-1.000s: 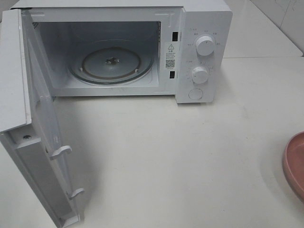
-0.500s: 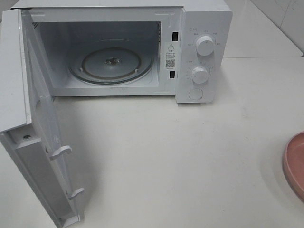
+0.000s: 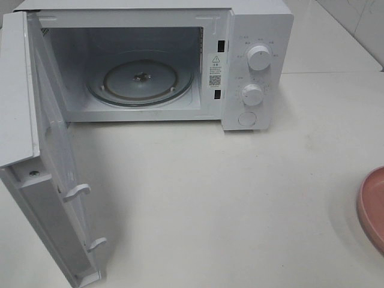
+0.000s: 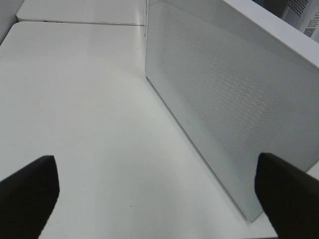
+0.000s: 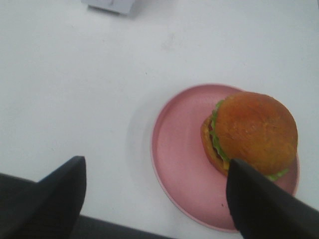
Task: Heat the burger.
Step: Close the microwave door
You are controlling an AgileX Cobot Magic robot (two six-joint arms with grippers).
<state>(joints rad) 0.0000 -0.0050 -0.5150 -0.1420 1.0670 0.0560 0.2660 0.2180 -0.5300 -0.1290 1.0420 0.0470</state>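
At the far left of the table (image 3: 240, 198) the microwave door (image 3: 51, 162) hangs swung out toward the near side, its inner face with two white latch hooks showing in the high view. My left gripper (image 4: 154, 194) hovers just outside that door, above bare table; its two dark fingers stand spread wide with nothing between them, and the door's dotted outer panel runs along beside the right-hand finger (image 4: 289, 199). I cannot tell from my wrist view whether that finger touches the door.

Next comes the microwave (image 3: 162, 60) itself, white, standing at the far side of the table. Its cavity is open, and the round glass turntable (image 3: 141, 78) lies flat on the floor of it with nothing on it. To the right of the cavity is a strip with a warning sticker (image 3: 215, 69), then the control panel with two white knobs (image 3: 258, 57) one above the other and a round button (image 3: 246, 118) below them.

The middle of the table is plain white surface.

At the right edge of the high view only a sliver of the pink plate (image 3: 372, 207) shows, near side. My right wrist view looks down on that plate, and the burger (image 5: 251, 132) sits on it, off centre toward one rim, bun upward with green lettuce frilling out at the side. My right gripper (image 5: 154, 194) hangs above the plate with its fingers spread well apart and nothing in them; one fingertip (image 5: 259, 199) overlaps the burger's edge in the view, but I cannot tell whether it touches.
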